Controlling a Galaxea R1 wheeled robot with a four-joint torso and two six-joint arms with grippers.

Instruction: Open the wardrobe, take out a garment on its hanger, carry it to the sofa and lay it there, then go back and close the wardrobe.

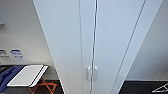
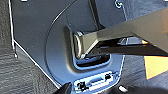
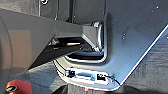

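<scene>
A tall white wardrobe (image 1: 100, 37) fills the middle of the head view, seen from close in front. Its two doors are shut, meeting along a thin dark seam that runs top to bottom. Two small white vertical handles (image 1: 92, 73) sit side by side at the seam, low in the view, one on each door.

To the left of the wardrobe is a pale wall carrying a couple of small blue and white signs (image 1: 16, 54). Below them stands a folding rack with orange crossed legs (image 1: 43, 86), bearing a flat white board with a dark edge (image 1: 26, 75). Something blue (image 1: 7, 75), possibly fabric or a cushion, lies just beside the board at the far left. The floor (image 1: 142, 87) is dark, and a thin pale frame (image 1: 161, 88) shows at the lower right corner.

Both wrist views look down over dark robot parts to dark carpet (image 2: 22, 72). Both tools are open.
</scene>
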